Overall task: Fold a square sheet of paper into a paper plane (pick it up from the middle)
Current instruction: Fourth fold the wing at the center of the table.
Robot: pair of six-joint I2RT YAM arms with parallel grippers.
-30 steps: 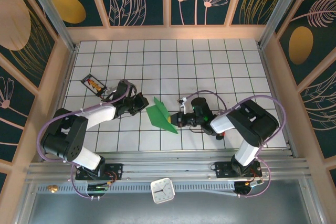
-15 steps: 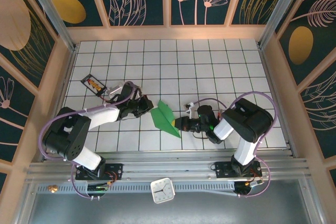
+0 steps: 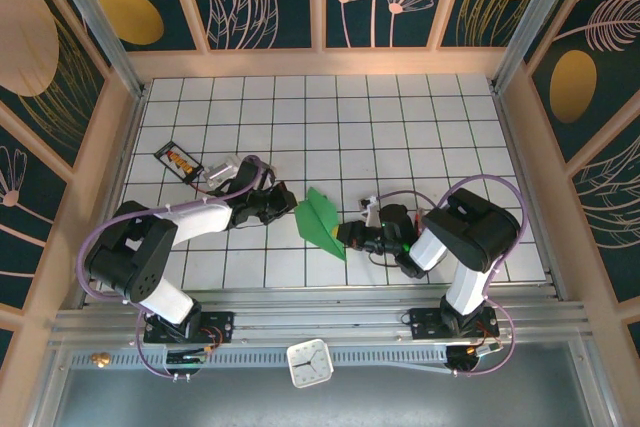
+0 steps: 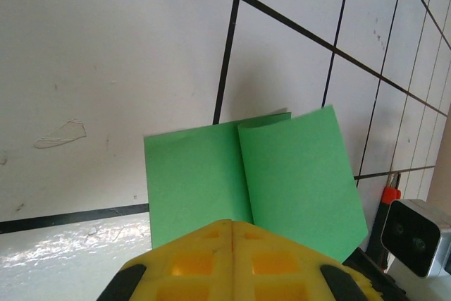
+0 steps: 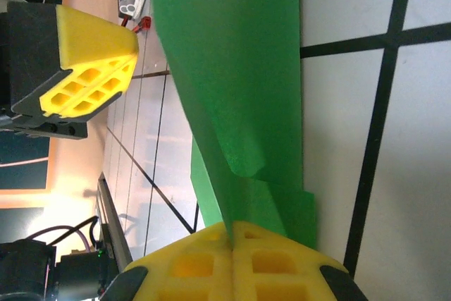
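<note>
White gridded table (image 3: 400,117) is carrying your folded green paper (image 3: 320,222) near its centre. Your right gripper (image 3: 345,235), at the paper's four o'clock, is pinching its edge, likely steadying it for creasing. Your left gripper (image 3: 288,203) is sitting clenched and empty at its nine o'clock.

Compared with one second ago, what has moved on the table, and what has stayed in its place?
The right gripper, shut on the green paper, slid a little to the right and dragged the paper with it. The left gripper, shut and holding nothing, followed to the right and is now close to the paper's left edge. The small dark packet at the left and the clock on the near rail stayed put.
</note>
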